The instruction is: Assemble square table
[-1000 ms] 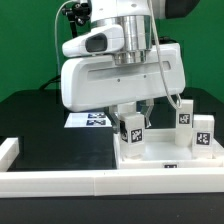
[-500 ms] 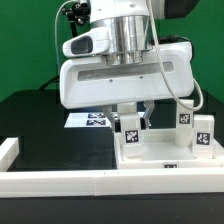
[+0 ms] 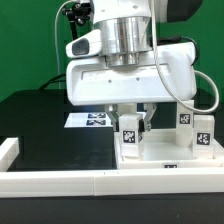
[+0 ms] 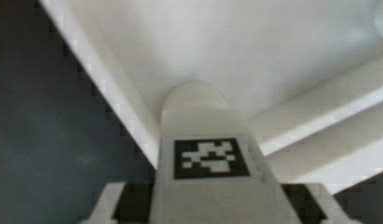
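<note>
1. My gripper (image 3: 133, 118) hangs low over the square tabletop (image 3: 160, 155); its fingers are closed on a tagged post (image 3: 131, 131), which stands upright.
2. In the wrist view the same post (image 4: 209, 140) runs up between my two fingertips (image 4: 117, 200), its tag facing the camera.
3. The held post stands at the tabletop's left side in the exterior view; whether its foot touches the slab cannot be told.
4. The tabletop lies on the black table (image 3: 45, 130), just behind the long white rail (image 3: 110, 182) at the near edge.
5. Two more posts (image 3: 184, 117) (image 3: 204, 131) stand upright on the tabletop's right side.
6. The marker board (image 3: 92, 120) lies flat on the table, to the left of and behind the held post.
</note>
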Robot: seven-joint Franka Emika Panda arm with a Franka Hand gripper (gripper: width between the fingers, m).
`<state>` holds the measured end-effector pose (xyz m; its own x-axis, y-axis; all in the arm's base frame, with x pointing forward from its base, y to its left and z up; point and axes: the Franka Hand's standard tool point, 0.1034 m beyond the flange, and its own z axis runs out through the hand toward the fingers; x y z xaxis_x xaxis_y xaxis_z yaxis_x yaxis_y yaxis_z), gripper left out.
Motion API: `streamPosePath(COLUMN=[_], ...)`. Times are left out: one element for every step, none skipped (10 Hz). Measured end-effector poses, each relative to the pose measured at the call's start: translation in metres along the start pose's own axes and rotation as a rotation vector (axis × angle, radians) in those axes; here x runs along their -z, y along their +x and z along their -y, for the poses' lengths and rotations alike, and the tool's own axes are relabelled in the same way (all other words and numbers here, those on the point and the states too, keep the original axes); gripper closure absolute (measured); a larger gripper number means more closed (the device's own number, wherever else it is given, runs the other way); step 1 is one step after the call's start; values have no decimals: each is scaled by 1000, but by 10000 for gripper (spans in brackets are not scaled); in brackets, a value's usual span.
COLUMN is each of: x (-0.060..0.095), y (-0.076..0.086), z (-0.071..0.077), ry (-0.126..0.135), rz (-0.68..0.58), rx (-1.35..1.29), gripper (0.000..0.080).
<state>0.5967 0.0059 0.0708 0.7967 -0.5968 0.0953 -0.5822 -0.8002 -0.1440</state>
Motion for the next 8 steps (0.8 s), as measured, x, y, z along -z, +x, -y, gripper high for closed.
streamPosePath(x=[0,0,0,0,0,0,-1,-2], y=[0,0,0,0,0,0,-1,-7], z=[0,-1,-1,-1,-1,-1,0,4], ry=[5,12,17,18,18,19,18,7], rz=[4,9,13,14,14,15,16,33], rx=[-124,-224,-286,-349,-385,-367,-329,-309], gripper=[509,509,509,509,509,504,504,266])
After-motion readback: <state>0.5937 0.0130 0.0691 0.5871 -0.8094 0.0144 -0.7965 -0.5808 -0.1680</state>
